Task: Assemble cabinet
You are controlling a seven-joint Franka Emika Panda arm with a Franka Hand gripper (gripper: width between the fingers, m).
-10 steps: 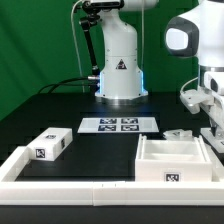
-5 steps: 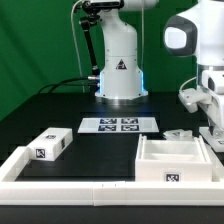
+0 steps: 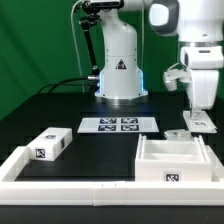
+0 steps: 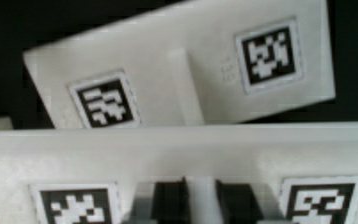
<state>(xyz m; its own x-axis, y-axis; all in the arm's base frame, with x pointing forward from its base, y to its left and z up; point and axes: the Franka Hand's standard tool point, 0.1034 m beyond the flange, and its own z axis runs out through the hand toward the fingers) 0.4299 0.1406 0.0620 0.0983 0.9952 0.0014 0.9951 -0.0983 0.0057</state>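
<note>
The cabinet body (image 3: 150, 168), an open white box with a tag on its front wall, sits on the black table at the exterior view's right front. My gripper (image 3: 200, 112) hangs above the table just behind the box. It is shut on a thin white tagged panel (image 3: 200, 122) and holds it off the table. In the wrist view the dark fingers (image 4: 165, 200) pinch the panel (image 4: 87, 165) at its middle, between two tags, with my gripper (image 4: 206, 197) centred there. A second white tagged surface (image 4: 167, 75) shows beyond; I cannot tell which part it is.
A small white tagged block (image 3: 50, 143) lies at the exterior view's left front. The marker board (image 3: 120, 124) lies mid-table before the robot base (image 3: 120, 70). A white rail frame (image 3: 70, 172) edges the table's front. A small pale part (image 3: 177, 133) lies behind the box.
The arm has risen and swung toward the exterior view's left, from low at the right edge to above the table behind the box. The white panel is now off the table in the gripper.
</note>
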